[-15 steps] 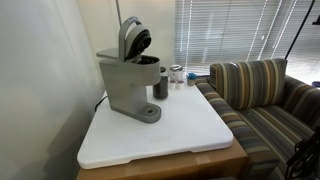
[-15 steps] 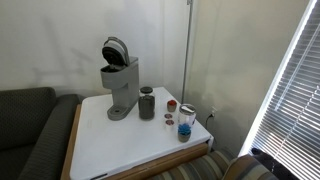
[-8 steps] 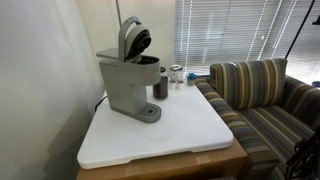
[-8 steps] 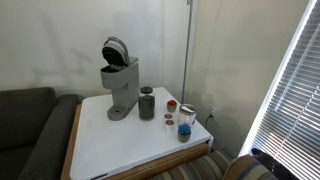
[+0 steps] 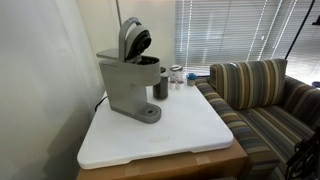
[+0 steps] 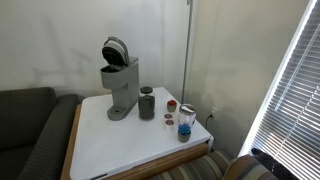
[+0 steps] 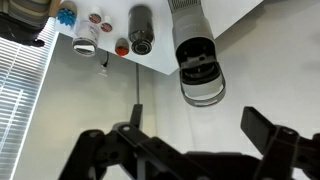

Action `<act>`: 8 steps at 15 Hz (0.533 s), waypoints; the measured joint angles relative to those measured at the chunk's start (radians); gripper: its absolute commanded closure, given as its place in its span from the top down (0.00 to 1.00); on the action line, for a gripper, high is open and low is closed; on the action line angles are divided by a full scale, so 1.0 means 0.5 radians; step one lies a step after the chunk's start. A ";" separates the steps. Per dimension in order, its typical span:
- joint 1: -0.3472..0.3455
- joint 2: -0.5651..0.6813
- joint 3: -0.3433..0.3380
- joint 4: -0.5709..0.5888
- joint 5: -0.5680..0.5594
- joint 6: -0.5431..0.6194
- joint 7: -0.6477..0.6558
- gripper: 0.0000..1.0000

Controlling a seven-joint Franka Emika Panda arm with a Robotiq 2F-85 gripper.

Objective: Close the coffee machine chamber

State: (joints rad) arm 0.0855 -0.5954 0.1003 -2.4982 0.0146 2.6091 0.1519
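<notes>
A grey coffee machine [image 5: 128, 88] stands at the back of the white table [image 5: 170, 135], also seen in an exterior view [image 6: 120, 88]. Its chamber lid [image 5: 133, 40] is tilted up and open [image 6: 115, 50]. In the wrist view I look down on the machine [image 7: 193, 40] and its raised lid [image 7: 203, 90]. My gripper [image 7: 198, 125] is open and empty, well above and apart from the machine. The gripper's fingers do not show in either exterior view.
A dark tumbler [image 6: 147, 103] stands beside the machine, also in the wrist view [image 7: 140, 28]. Small jars [image 6: 186, 120] sit near the table's edge. A striped sofa [image 5: 260, 95] and a dark sofa [image 6: 30, 130] flank the table. A wall is behind the machine.
</notes>
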 measured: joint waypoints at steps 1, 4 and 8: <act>0.007 -0.001 -0.002 0.000 0.002 -0.002 -0.008 1.00; 0.099 0.040 -0.056 0.041 0.028 -0.052 -0.182 1.00; 0.231 0.217 -0.171 0.270 0.051 -0.215 -0.520 1.00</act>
State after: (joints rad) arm 0.2010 -0.4872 0.0149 -2.3635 0.0402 2.5018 -0.1081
